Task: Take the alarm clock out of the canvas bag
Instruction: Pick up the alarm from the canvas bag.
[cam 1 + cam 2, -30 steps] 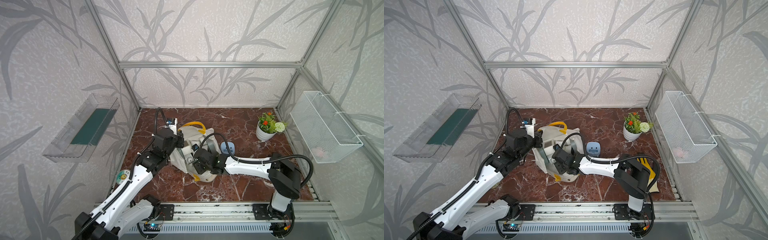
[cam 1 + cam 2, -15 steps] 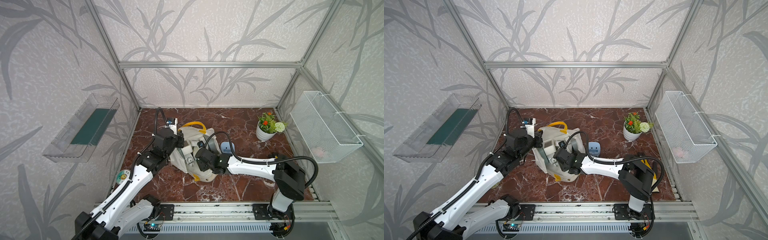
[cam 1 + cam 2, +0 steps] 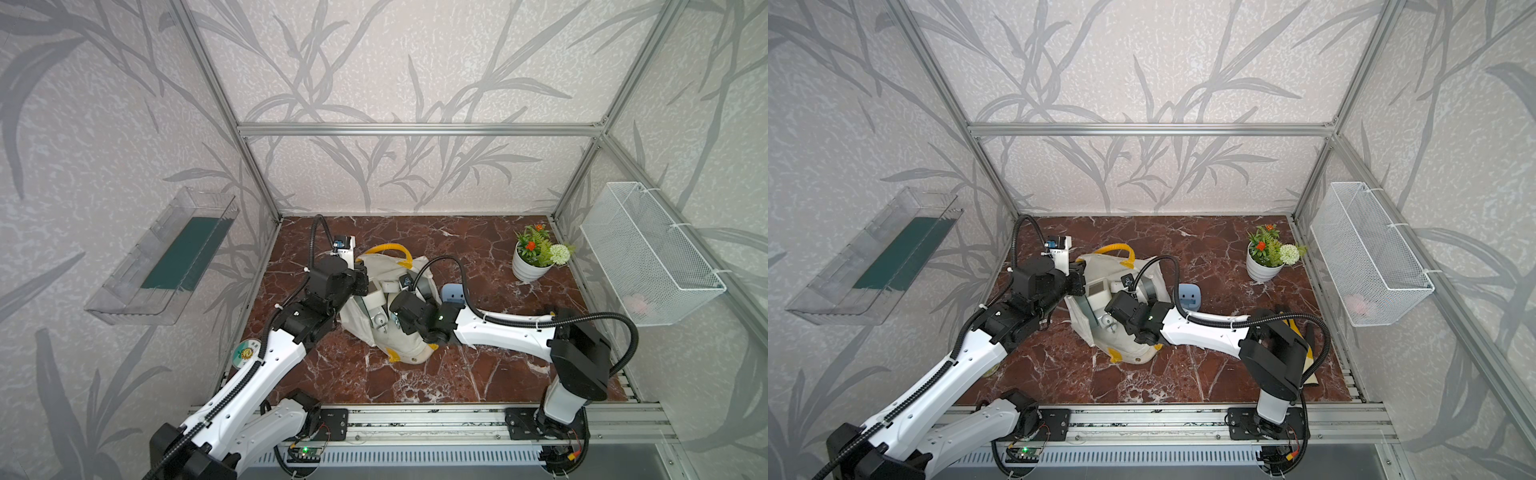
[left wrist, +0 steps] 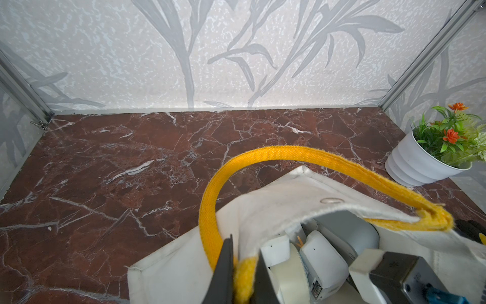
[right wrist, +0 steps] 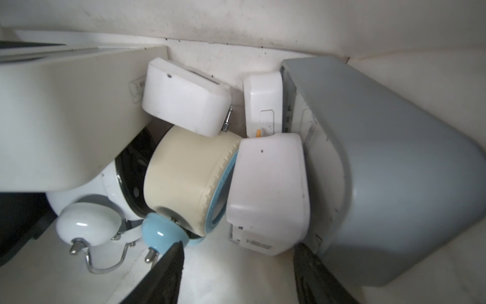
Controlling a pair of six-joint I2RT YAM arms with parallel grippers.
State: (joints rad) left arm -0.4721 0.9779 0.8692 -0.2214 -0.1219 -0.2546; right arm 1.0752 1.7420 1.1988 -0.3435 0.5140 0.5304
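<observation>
Inside the canvas bag (image 5: 236,18), the alarm clock (image 5: 181,179) seems cream, blue-rimmed.

There's the cream-white canvas bag (image 3: 405,353) between both claws: left claw (image 4: 243,252) at its rim, right claw (image 5: 239,246) inside it, white rounded plastic casing (image 5: 265,194) dead ahead, cream round twin-bell alarm clock (image 5: 181,179) beside that.

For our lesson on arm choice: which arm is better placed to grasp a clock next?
Right: its open fingers are inside the bag, by the clocks; the left fingers clamp the handle.
</observation>
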